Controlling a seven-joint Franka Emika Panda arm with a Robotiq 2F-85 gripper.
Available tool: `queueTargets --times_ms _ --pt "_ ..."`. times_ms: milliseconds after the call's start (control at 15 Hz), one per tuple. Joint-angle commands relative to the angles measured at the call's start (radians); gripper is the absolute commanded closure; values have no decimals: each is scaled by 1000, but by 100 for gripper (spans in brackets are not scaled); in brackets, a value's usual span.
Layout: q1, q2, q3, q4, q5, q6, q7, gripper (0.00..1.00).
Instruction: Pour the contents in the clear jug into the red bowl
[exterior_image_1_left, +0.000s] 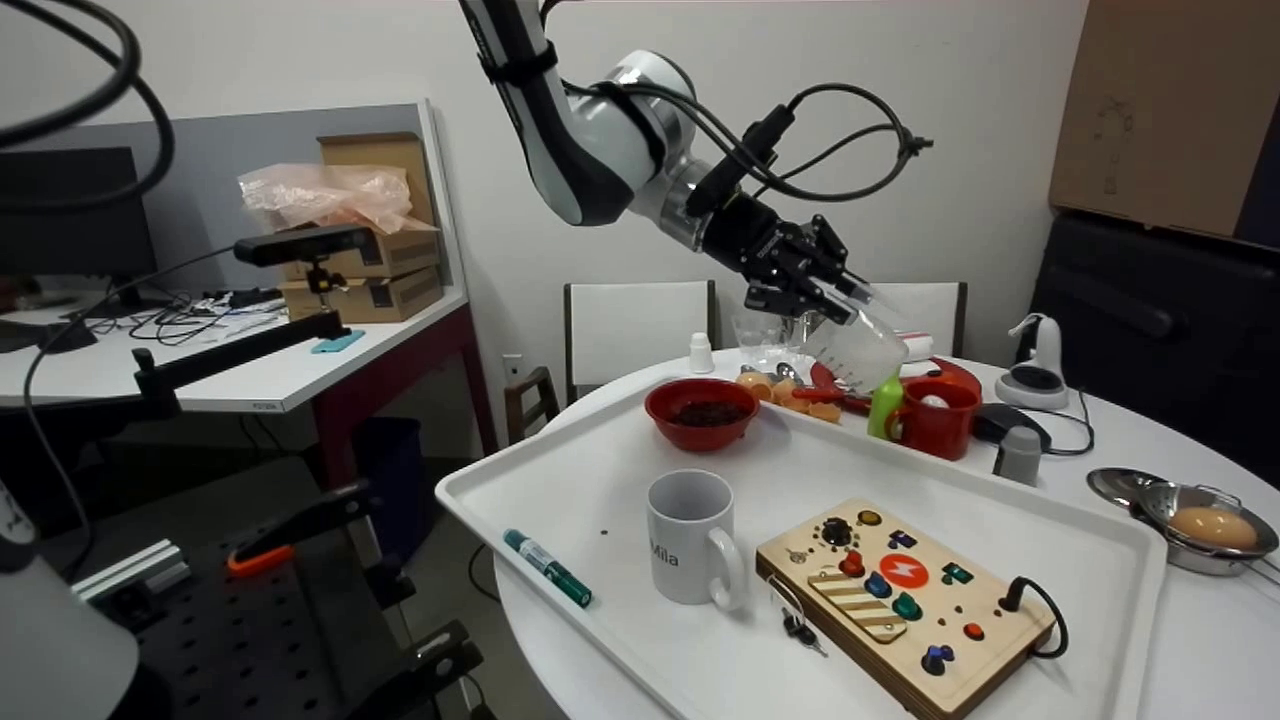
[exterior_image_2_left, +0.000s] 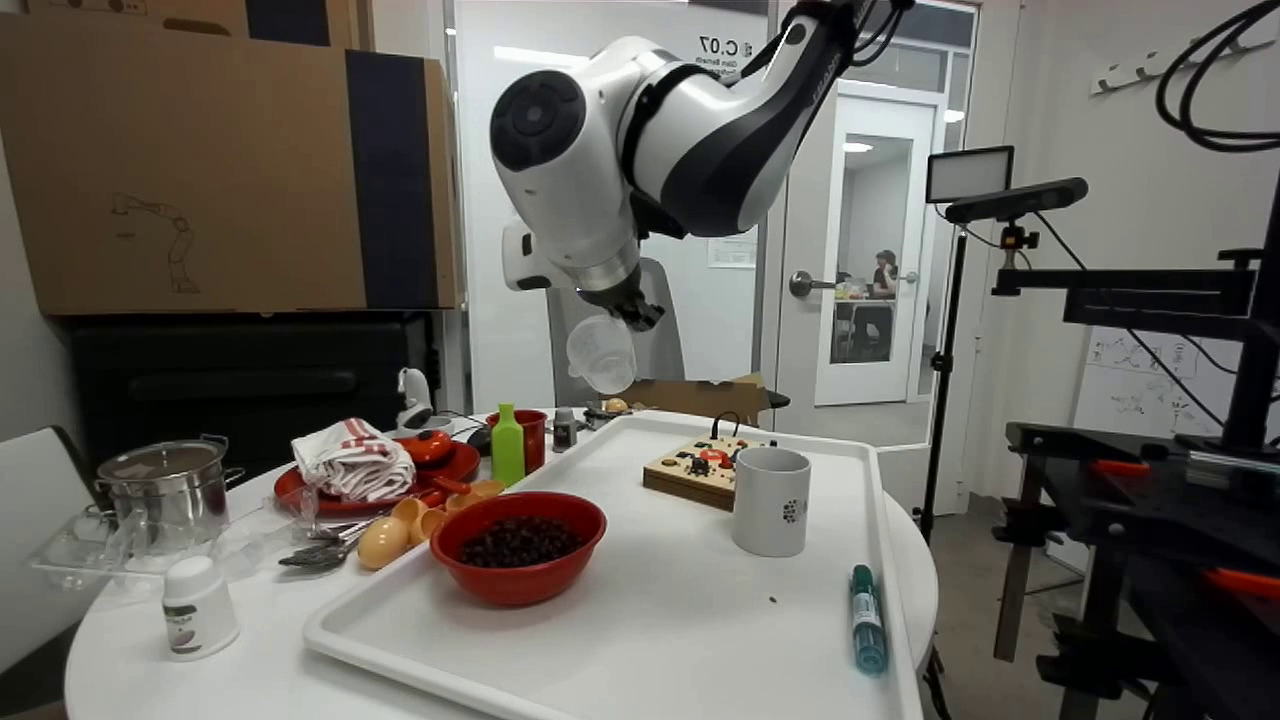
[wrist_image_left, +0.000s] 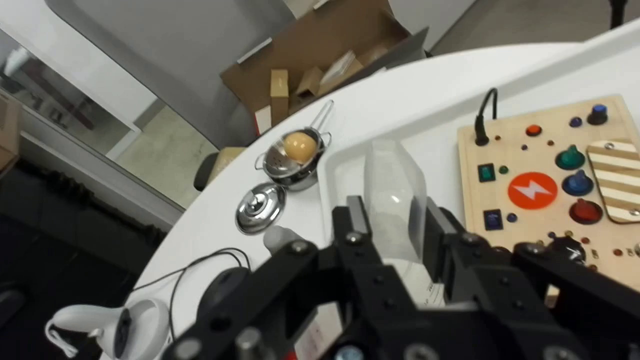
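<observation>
Near us in an exterior view, the green marker (exterior_image_2_left: 867, 622) lies along the edge of the white tray (exterior_image_2_left: 680, 620), its length running away from us. A little farther, the red bowl (exterior_image_2_left: 515, 585) sits level on the same tray, mouth up, with small dark pieces (exterior_image_2_left: 520, 543) inside. Then come the gray mug (exterior_image_2_left: 768, 505) and the wooden control box (exterior_image_2_left: 688, 486). Past these we see the clear jug (exterior_image_2_left: 602, 355) in the air, well apart from the bowl. In both exterior views it is tilted, its long axis slanting; we cannot tell for certain which way its mouth points. In the wrist view its handle (wrist_image_left: 394, 182) runs between the fingers (wrist_image_left: 358, 220) and reaches beyond their tips, with printed marks (wrist_image_left: 434, 294) on the body below. The gripper (wrist_image_left: 397, 214) is clamped on that handle. Behind are a cardboard box (exterior_image_2_left: 690, 397) and, farthest, a person (exterior_image_2_left: 882, 283) seated beyond glass.
</observation>
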Motion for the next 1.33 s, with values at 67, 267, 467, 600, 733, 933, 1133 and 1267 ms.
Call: queueTargets --times_ms 67,267,467,600,733,933,1133,1267 --pt "4 -16 -44 -36 66 129 -14 85" --pt "5 -15 -59 -41 70 145 -15 72" --pt "-43 -20 -23 -45 165 295 -104 85" --pt "-59 8 -24 -25 245 393 -171 85" --pt "-82 36 -23 -12 355 467 -255 85" --pt "-125 75 -9 3 563 523 -394 85" --pt "-166 112 12 31 788 528 -505 85" --pt "-169 128 10 55 899 527 -546 85"
